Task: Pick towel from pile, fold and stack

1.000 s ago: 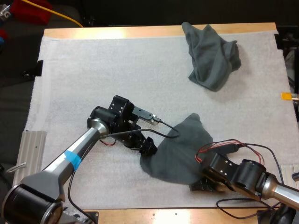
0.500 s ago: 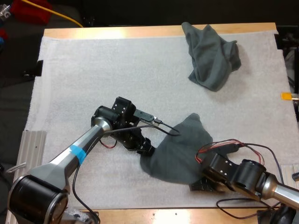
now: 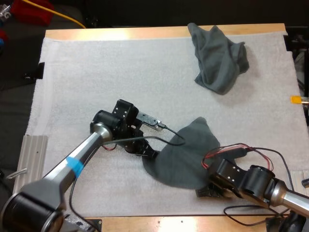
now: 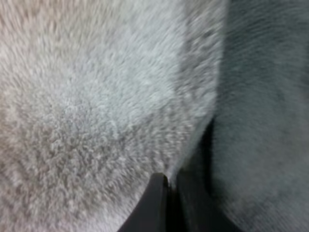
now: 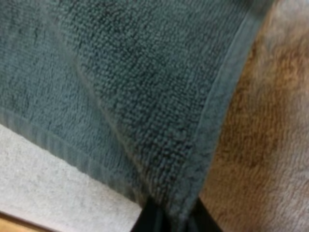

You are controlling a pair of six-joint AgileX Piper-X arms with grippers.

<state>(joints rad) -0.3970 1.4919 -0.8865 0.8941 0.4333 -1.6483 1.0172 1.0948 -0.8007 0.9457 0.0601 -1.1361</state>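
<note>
From the high view, the near towel [image 3: 186, 159] lies spread and rumpled on the mat [image 3: 96, 72], near the table's [image 3: 120, 34] near edge and right of centre. The left gripper [image 3: 148, 153] sits at this towel's left edge, its tips hidden by the arm's own body and by cloth. The right gripper [image 3: 206, 192] is at the towel's near right edge, tucked partly beneath the fabric, so its grasp cannot be read from here. The crumpled towel [image 3: 219, 58] lies far off at the far right of the mat, well apart from both arms.

In the left wrist view, the left gripper [image 4: 171, 181] has its two black fingers almost together. The near towel's [image 4: 260, 121] edge runs down into the narrow slit between them, so they appear closed on that edge, though the pinch itself is dark and blurred. The mat [image 4: 96, 96] lies beside it.

In the right wrist view, the right gripper [image 5: 174, 217] is clamped on the near towel's [image 5: 120, 87] hemmed corner, which drops between the fingers. Only their tips show. The mat [image 5: 48, 183] lies beneath.
</note>
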